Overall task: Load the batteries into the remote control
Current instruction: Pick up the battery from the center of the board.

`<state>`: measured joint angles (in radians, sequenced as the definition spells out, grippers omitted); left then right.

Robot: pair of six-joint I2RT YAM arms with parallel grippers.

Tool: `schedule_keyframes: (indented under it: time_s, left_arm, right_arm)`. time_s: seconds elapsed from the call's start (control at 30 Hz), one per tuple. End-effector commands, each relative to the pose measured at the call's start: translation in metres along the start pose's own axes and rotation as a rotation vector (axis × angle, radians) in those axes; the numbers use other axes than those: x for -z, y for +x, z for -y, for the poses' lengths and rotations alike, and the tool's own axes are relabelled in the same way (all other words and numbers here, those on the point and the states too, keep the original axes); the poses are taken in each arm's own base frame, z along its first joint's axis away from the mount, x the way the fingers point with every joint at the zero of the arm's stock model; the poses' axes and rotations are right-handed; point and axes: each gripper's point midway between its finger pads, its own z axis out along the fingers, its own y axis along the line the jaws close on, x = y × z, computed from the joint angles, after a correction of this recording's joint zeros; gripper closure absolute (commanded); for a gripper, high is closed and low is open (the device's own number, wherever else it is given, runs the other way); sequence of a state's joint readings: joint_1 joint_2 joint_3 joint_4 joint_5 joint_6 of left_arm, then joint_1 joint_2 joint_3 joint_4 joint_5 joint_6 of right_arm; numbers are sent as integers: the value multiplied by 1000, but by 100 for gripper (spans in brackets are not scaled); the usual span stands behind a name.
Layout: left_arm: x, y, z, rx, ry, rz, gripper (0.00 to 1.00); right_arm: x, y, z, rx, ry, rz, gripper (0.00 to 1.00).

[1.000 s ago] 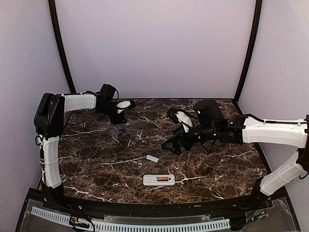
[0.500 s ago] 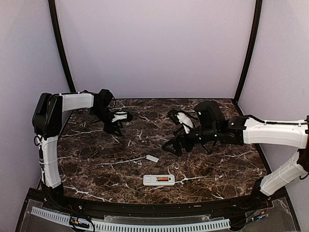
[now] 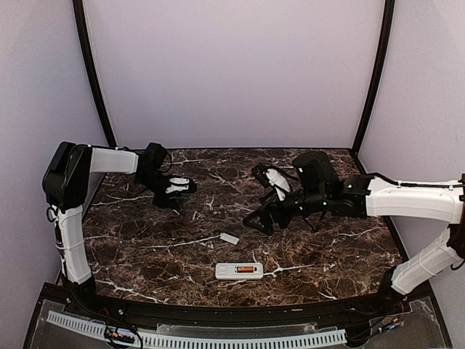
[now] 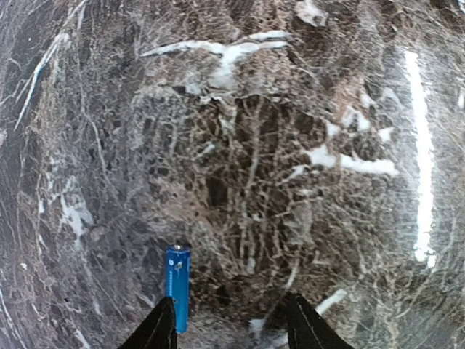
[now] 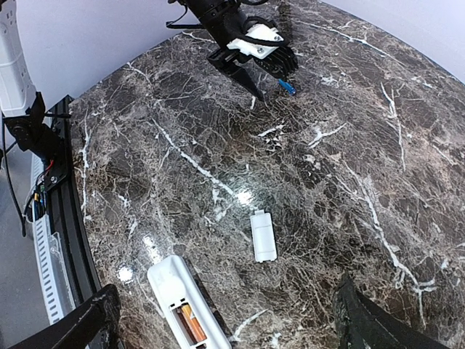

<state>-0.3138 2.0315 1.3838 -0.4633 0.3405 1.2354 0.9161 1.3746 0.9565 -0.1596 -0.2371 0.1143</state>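
While the left claw (image 4: 229, 323) hangs low over the far-left tabletop (image 3: 327, 247), jaws spread, the bluish battery (image 4: 177, 287) lies flat just beside one finger, ungripped. Right claw (image 5: 225, 302) wide open, mid-tabletop. Remote control (image 3: 238, 271) near front edge, back up, orange-red battery (image 3: 248, 270) seated inside; loose cover (image 3: 229, 238) just beyond.

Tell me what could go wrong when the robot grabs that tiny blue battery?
The slim blue cylindrical battery lies right beside one finger of the open left gripper, not centred; that finger might nudge it, and it could roll away. Later, the white plastic remote control lies loose with nothing holding it, so pushing the battery in might slide it.
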Motion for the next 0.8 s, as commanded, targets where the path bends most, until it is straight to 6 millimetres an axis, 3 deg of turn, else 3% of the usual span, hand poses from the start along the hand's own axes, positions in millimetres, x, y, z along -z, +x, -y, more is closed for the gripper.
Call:
schedule_keyframes:
  time_s: [0.0,0.17,0.53,0.77]
  left_arm:
    - [2,-3,-14,-26,-80,-12,50]
    - [7,-7,-9,-25,-43,-2,53]
    - [-3,-4,-31,69,-34,-36,58]
    - [-5,11,0,56,116,-116,61]
  right_arm:
    - [0,-3,-5,5,-19,13,1]
    - [-1,-2,-5,4,-23,8,1]
    - [-5,0,-6,5,-35,-10,1]
    - [-5,4,-6,2,-34,-23,1]
